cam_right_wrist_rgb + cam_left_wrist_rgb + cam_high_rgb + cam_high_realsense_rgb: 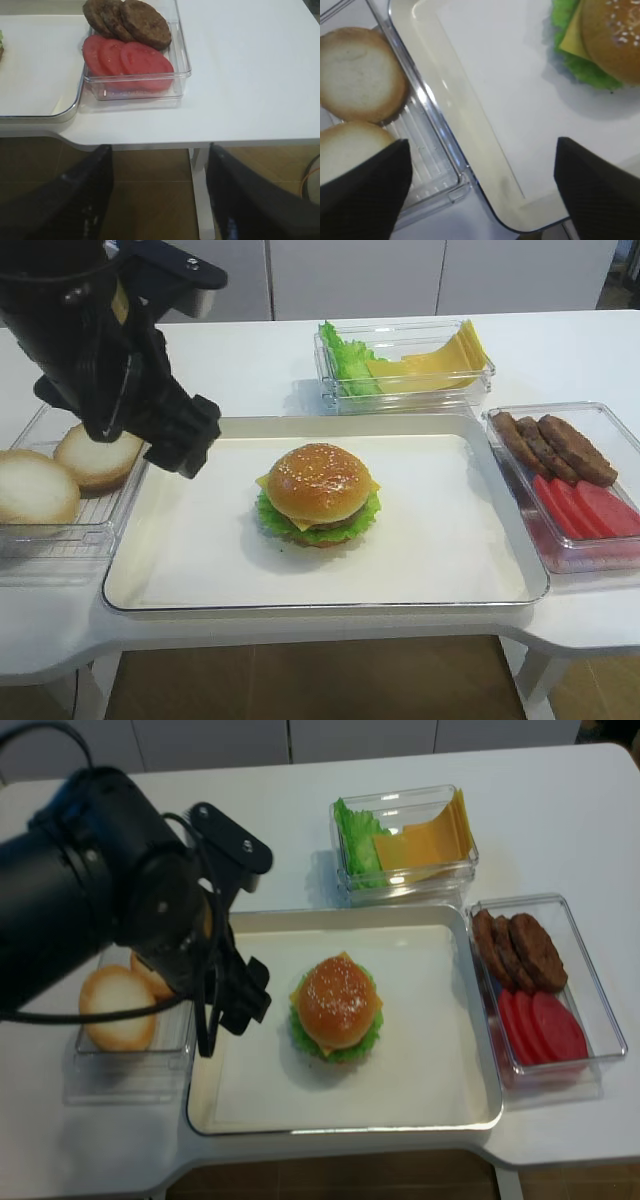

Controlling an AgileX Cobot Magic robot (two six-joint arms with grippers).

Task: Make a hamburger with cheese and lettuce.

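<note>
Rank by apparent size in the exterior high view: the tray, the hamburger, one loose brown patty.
1. tray, by far the largest.
2. hamburger.
3. loose brown patty, seen obliquely and partly overlapped, so its gap to the hamburger is unsure.

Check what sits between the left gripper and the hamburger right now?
Only bare tray lies between the left gripper and the hamburger; the exterior high view shows it, with nothing in the way.

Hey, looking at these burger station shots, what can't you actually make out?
- Bottom bun of the hamburger: hidden under the lettuce in both high views.
- Left gripper: its finger bases are cut off by the left wrist view's bottom edge.
- Left bun tray: partly hidden behind the arm in the high views.
- Right gripper: outside both high views.
</note>
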